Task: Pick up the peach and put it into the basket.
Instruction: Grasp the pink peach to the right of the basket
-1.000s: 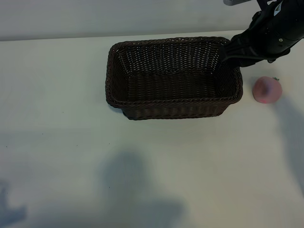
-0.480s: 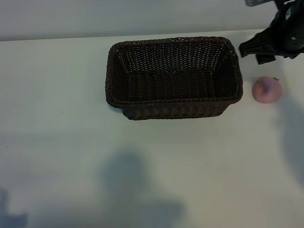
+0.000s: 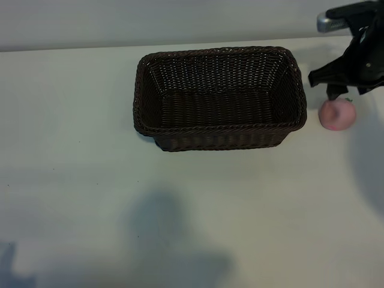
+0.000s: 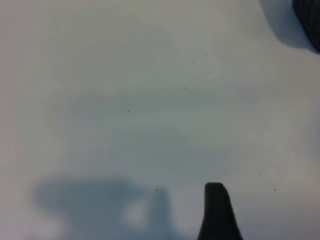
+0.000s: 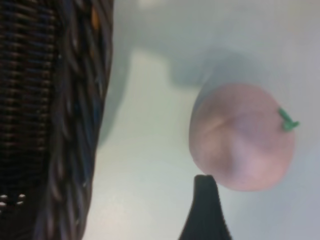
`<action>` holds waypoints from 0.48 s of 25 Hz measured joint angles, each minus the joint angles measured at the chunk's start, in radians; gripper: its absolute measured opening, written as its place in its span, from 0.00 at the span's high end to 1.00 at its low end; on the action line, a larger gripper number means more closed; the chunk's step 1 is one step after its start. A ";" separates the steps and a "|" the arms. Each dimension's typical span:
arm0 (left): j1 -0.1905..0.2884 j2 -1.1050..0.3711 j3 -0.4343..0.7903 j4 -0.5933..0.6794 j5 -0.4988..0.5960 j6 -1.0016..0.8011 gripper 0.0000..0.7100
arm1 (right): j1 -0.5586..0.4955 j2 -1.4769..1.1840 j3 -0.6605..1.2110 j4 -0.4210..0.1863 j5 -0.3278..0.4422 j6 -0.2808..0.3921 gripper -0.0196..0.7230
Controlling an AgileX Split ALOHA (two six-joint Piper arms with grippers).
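Pale counter (image 3: pixel 78 198) all round, nothing on it but shadows nearest us, and out of one of them pokes a single dark fingertip of the left pincer (image 4: pixel 216 210), parked well away from the basket; one tip is all that shows, so its spread I cannot tell.

Beyond that sits the basket (image 3: pixel 219 99), dark wicker, nothing inside it. Just off its right-hand end lies the peach (image 3: pixel 336 114), pink, on the counter, near the wall but not touching.

Above the peach's far side hangs the right pincer (image 3: pixel 336 90), pointing down, and it grips nothing. From its own camera one finger (image 5: pixel 202 210) stands right at the fruit's edge; the other finger is out of shot, so the gap cannot be judged.

Trouble, I'd say, lies in the line-up: a finger landing on that round skin instead of beside it could roll the peach off, or nudge it against the wicker. Most of the right arm is cut off at the edge.
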State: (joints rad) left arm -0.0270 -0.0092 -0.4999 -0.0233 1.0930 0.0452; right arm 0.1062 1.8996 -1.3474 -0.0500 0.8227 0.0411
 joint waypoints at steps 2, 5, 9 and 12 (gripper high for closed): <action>0.000 0.000 0.000 0.000 0.000 0.000 0.32 | 0.000 0.025 0.000 -0.001 -0.011 0.000 0.25; -0.002 0.000 0.000 0.000 0.000 -0.002 0.32 | 0.000 0.059 0.000 -0.007 -0.033 -0.001 0.25; -0.003 0.000 0.000 0.000 0.000 -0.015 0.32 | 0.000 0.105 0.000 -0.019 -0.065 -0.002 0.25; -0.003 0.000 0.000 0.000 0.000 -0.018 0.32 | -0.002 0.126 -0.001 -0.023 -0.079 -0.003 0.25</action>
State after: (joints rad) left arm -0.0299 -0.0092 -0.4999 -0.0233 1.0930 0.0272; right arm 0.1039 2.0256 -1.3481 -0.0725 0.7441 0.0382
